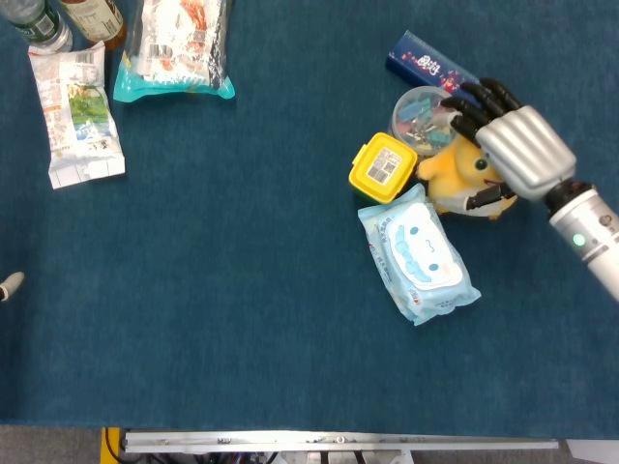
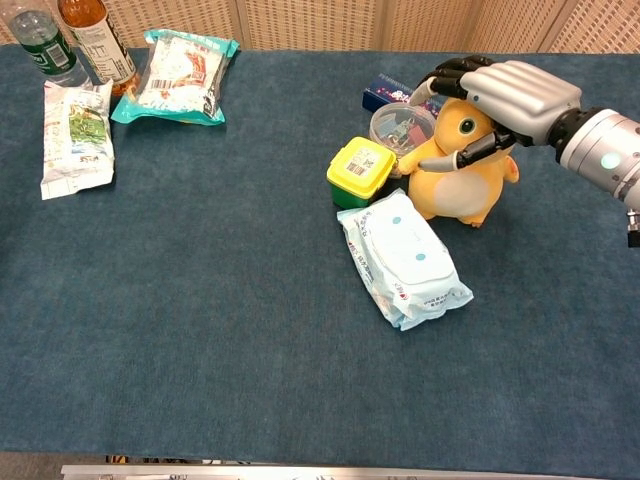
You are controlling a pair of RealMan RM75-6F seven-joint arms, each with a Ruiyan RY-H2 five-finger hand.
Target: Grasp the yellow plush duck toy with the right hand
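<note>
The yellow plush duck stands upright at the right of the table, between a yellow-lidded box and my right arm. My right hand arches over the duck's head. Its dark fingers reach past the head toward a clear cup, and the thumb lies against the duck's neck. The fingers are not wrapped around the toy. The duck rests on the cloth. Of my left hand, only a pale tip shows at the left edge of the head view.
A blue wipes pack lies just in front of the duck. A dark blue box sits behind the cup. Far left are snack bags, a white packet and bottles.
</note>
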